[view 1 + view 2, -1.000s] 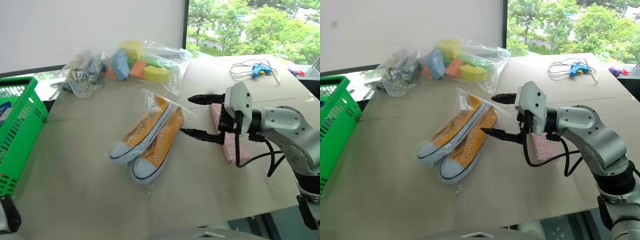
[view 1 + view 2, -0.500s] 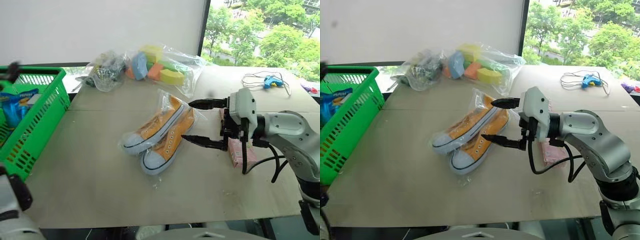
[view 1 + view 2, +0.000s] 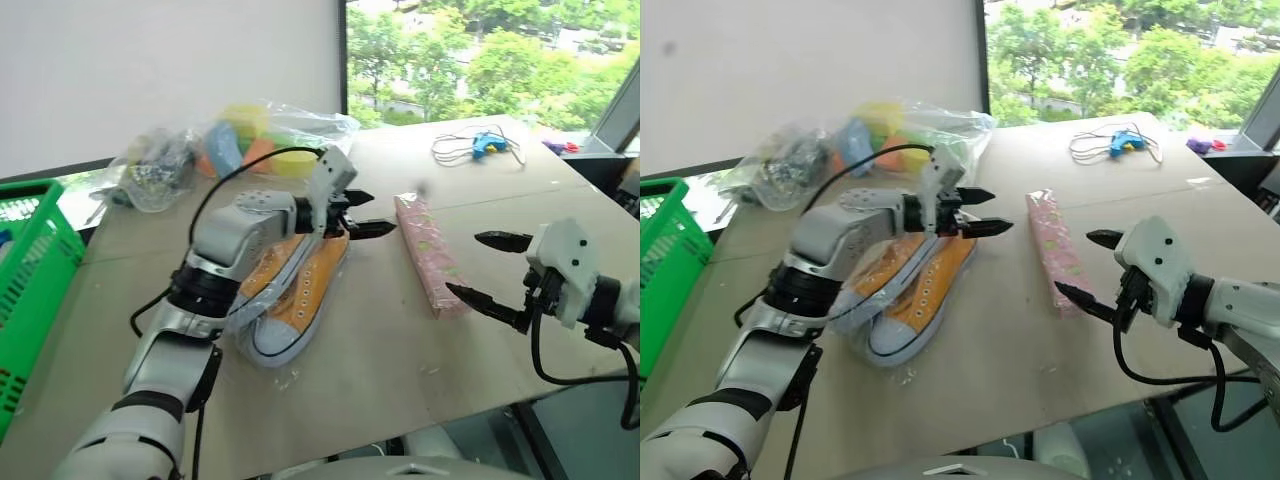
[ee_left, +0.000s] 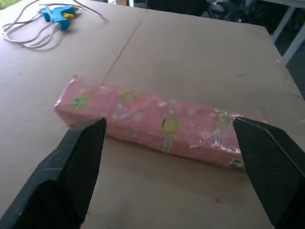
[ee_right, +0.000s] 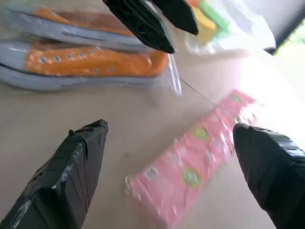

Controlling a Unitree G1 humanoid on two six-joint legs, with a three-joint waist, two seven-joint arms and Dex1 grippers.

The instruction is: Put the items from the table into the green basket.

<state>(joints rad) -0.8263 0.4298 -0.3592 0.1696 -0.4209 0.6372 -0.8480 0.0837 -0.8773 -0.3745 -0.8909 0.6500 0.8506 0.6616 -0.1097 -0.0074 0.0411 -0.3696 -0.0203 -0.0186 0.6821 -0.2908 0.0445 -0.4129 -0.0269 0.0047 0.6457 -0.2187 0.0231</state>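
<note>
The long pink wrapped box (image 3: 428, 255) lies flat on the table (image 3: 380, 350), right of the orange-and-white sneakers (image 3: 290, 290) in their clear bag. My left gripper (image 3: 368, 213) reaches across the sneakers, open and empty, its tips just short of the box's far end. The left wrist view looks straight at the pink box (image 4: 157, 119). My right gripper (image 3: 466, 264) hangs open and empty beside the box's near end, apart from it. The green basket (image 3: 30, 300) stands at the far left. A clear bag of coloured blocks (image 3: 270, 135) and a bag of dark bits (image 3: 155, 170) lie at the back.
A blue glue gun with a coiled white cable (image 3: 485, 145) lies at the table's back right. The table's front edge runs close under my right gripper. Bare board lies in front of the sneakers.
My right gripper has drawn back to the right and down, away from the sneakers, uncovering the pink box. My left arm has come in over the sneakers. The camera has also shifted.
</note>
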